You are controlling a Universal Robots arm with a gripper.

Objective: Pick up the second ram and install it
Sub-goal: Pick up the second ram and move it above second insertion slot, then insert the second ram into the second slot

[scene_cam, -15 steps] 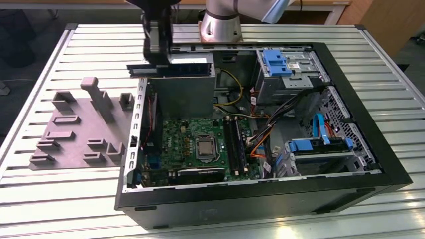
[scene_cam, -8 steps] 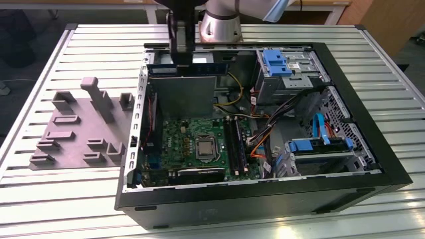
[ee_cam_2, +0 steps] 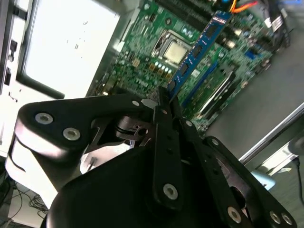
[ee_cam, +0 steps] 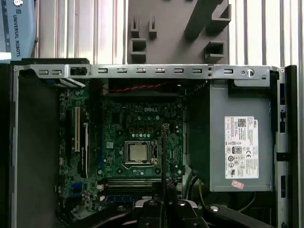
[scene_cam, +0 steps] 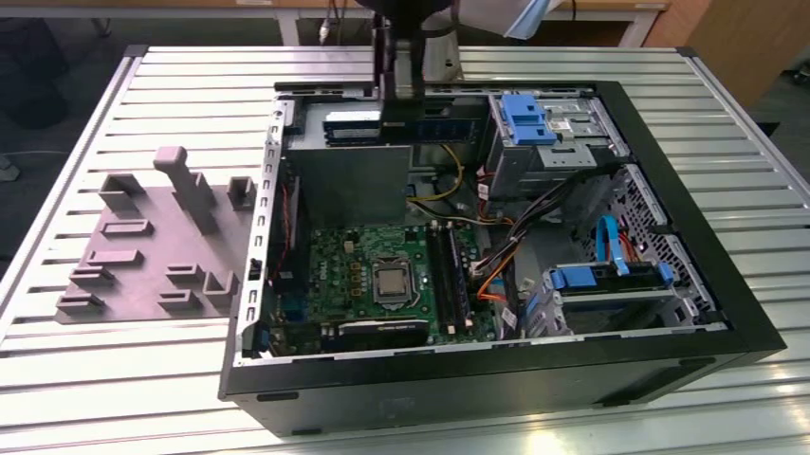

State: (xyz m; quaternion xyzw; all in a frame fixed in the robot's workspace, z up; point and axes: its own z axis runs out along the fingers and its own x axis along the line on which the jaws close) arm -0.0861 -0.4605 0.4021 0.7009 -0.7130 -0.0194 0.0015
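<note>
Second wrist view: second ram (ee_cam_2: 197,52) base behind end effector (ee_cam_2: 166,105).

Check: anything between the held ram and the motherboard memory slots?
Nothing visible. The gripper has its jaws shut on the second ram, hanging over the motherboard. The memory slots lie open below; the orange cables sit beside them.

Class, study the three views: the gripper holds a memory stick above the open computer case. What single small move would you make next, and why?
Probably a short sideways move, turning the stick to line up with the long black memory slots beside the silver processor socket. The black gripper is shut on the thin, flat blue-green memory stick, which hangs above the green motherboard, not yet seated.
</note>
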